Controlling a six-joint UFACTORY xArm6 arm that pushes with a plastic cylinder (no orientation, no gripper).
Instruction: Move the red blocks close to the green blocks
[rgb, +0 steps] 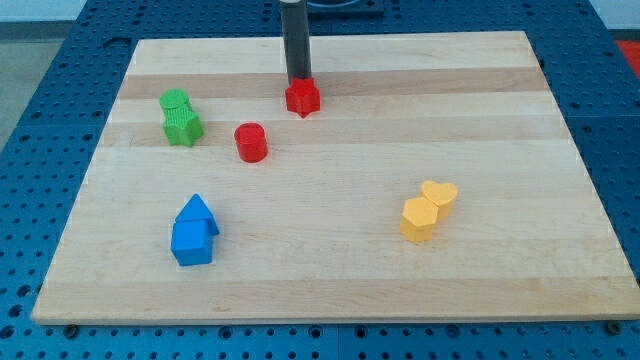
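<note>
Near the view's top centre: my tip is seen at the lower end of the dark rod, set against the upper edge of the red star-shaped block (contact looks likely, though it cannot be told for certain).
Fingers: none are carried by the arm, so no spread or pinch can be reported; only a plain rod is shown.
Red cylinder: placed below and to the view's left of the red star-shaped block, apart from it, between that block and the green pair.
Green blocks: a green rounded block and a green ribbed block are found touching each other at the view's upper left (exact shapes are hard to make out).
Blue blocks: a blue house-shaped block and a blue cube are seen touching, at the view's lower left.
Yellow blocks: a yellow heart-shaped block and a yellow hexagonal block are seen touching, at the view's lower right.
Surface: all blocks are borne by a wooden board, laid on a blue perforated table.
</note>
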